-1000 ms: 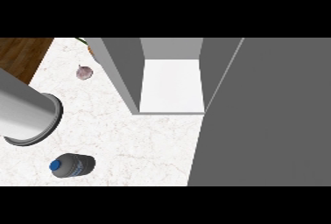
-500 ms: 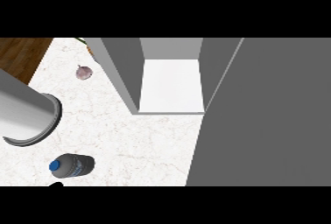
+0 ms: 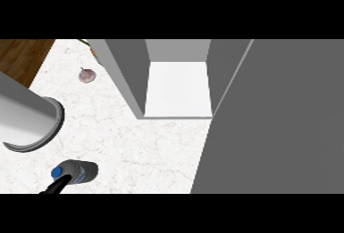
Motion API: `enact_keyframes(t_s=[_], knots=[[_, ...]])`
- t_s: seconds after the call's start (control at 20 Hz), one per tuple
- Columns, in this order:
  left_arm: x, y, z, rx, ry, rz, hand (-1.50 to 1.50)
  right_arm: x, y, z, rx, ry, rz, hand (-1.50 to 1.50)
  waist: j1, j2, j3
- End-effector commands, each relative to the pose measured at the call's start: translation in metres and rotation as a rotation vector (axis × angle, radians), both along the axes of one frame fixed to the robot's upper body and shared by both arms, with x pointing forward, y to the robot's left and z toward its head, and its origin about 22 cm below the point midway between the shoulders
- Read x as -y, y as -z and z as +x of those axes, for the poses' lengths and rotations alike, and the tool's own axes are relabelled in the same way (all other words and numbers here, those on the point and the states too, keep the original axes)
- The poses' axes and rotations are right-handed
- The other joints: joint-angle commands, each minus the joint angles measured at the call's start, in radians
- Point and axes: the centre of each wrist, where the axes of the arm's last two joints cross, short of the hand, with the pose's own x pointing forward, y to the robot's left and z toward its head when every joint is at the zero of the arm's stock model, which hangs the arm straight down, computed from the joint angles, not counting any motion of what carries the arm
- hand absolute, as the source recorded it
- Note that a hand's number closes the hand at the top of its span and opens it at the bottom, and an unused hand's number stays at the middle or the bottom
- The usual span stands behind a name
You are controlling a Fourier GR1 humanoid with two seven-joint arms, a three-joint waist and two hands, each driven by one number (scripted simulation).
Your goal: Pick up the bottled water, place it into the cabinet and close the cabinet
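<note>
- At the near left corner of the counter (image 3: pixel 138 145) stands the water bottle (image 3: pixel 80 171), its blue cap (image 3: pixel 58 172) showing on its left side
- Seen from steeply above, the bottle looks short and round, so I judge that it stands upright with its long axis pointing up toward the viewer; I cannot rule out a tilt to the left
- Just near of the bottle, the left hand (image 3: pixel 55 186) comes in from the lower edge as one thin black shape, its tip right at the cap and the bottle's near left side
- So little of this hand shows that I cannot tell whether it is spread, narrowed or holding anything; touch with the bottle is likely but not certain
- The right hand shows nowhere, so the left hand is plainly the nearer one
- The bottle lies just far and right of the visible tip, so a grasp would have to close round the body from the near left
- The cabinet (image 3: pixel 128 77) is far and to the right of the bottle, well apart from it; its white shelf (image 3: pixel 178 88) is bare
- Its door (image 3: pixel 282 136) is open and fills the right side as a broad grey panel
- A large grey cylinder (image 3: pixel 27 118) lies at the left edge, between the bottle and a small pinkish bulb (image 3: pixel 86 75) farther away
- The lift has not begun, by my judgement, and placing and closing remain
</note>
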Motion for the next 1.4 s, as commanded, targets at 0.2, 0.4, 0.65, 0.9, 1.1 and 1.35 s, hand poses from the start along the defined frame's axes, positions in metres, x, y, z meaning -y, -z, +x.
enact_keyframes(t_s=[0.2, 0.4, 0.65, 0.9, 1.1, 1.35], knots=[[-0.021, 0.046, 0.003, -0.044, 0.033, -0.028, -1.5, 0.01, -0.016, -0.016, 0.066, 0.075, -0.051, -1.5, 0.002, 0.0, 0.0], [-0.019, 0.081, 0.012, -0.042, 0.031, -0.03, -1.5, 0.013, -0.015, -0.02, 0.079, 0.07, -0.052, -1.5, -0.005, 0.0, 0.0], [-0.001, 0.098, 0.021, -0.069, 0.071, -0.057, -1.5, 0.006, 0.0, -0.019, 0.091, 0.055, -0.053, -1.5, -0.006, 0.001, 0.001], [0.002, 0.112, 0.028, -0.041, 0.058, -0.03, -1.5, 0.012, -0.021, -0.022, 0.075, 0.067, -0.038, -1.5, 0.0, 0.003, 0.001], [0.006, 0.132, 0.037, -0.054, 0.062, -0.037, -1.5, 0.012, -0.018, -0.024, 0.073, 0.073, -0.055, -1.5, -0.002, 0.003, 0.001], [0.0, 0.157, 0.039, -0.059, 0.05, -0.057, -1.5, 0.013, -0.027, -0.034, 0.068, 0.055, -0.036, -1.5, -0.006, 0.002, 0.0]])
